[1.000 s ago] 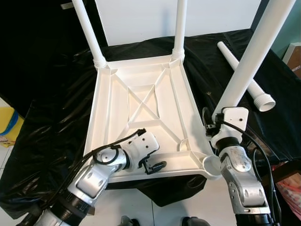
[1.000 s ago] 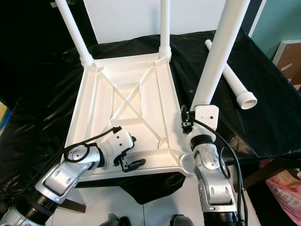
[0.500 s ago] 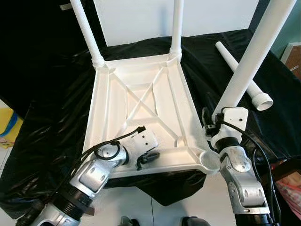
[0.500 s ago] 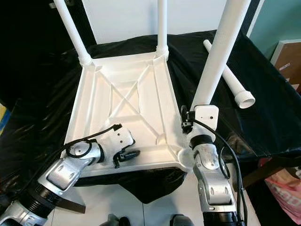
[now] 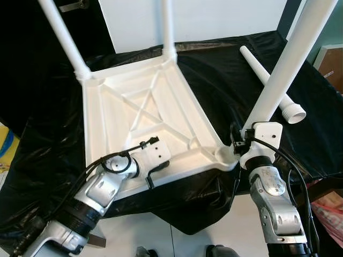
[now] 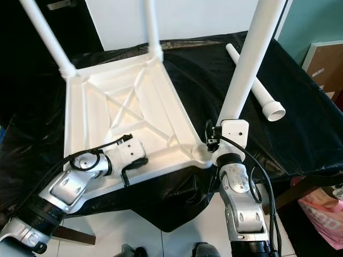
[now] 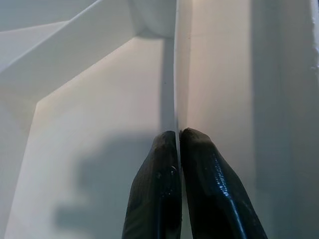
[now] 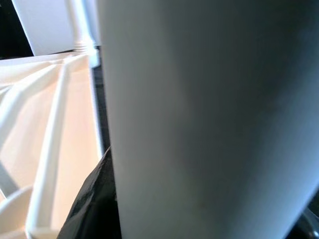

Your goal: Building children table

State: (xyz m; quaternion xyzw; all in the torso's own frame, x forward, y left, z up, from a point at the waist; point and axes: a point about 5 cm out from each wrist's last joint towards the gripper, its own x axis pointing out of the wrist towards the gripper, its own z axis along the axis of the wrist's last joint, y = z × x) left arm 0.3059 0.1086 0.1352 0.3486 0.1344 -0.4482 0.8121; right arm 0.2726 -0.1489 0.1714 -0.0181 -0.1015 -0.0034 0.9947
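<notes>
Seemingly the build is about half done. From the left eye, a white tabletop [image 5: 144,118] lies upside down on a worktop [image 5: 225,80] draped in black plastic. Two legs stand fitted in its far corners: one far left [image 5: 61,37], one far right [image 5: 167,27]. A third leg [image 5: 284,69] is held upright by the right gripper [image 5: 247,143], its foot just right of the near right socket [image 5: 222,155] and not yet seated. A fourth leg [image 5: 270,83] lies loose on the worktop, far right. The near left corner is hidden behind the left arm. So, by my reading, two legs are left to fit. The left gripper [image 5: 153,174] sits on the tabletop's near rim.

From the right eye, the same layout shows: the held leg [image 6: 249,59] rises from the right gripper [image 6: 217,139], close beside the empty socket [image 6: 199,152]. Its jaws look clamped on the leg's lower end, though the fingers are mostly hidden.

From the left wrist, the left jaws are pinched together on a thin upright rib of the tabletop [image 7: 175,74]; one fingertip [image 7: 159,164] presses either face.

From the right wrist, the leg [image 8: 209,114] fills the near field, gripped close to the camera, with the tabletop's ribs [image 8: 45,109] beside it.
</notes>
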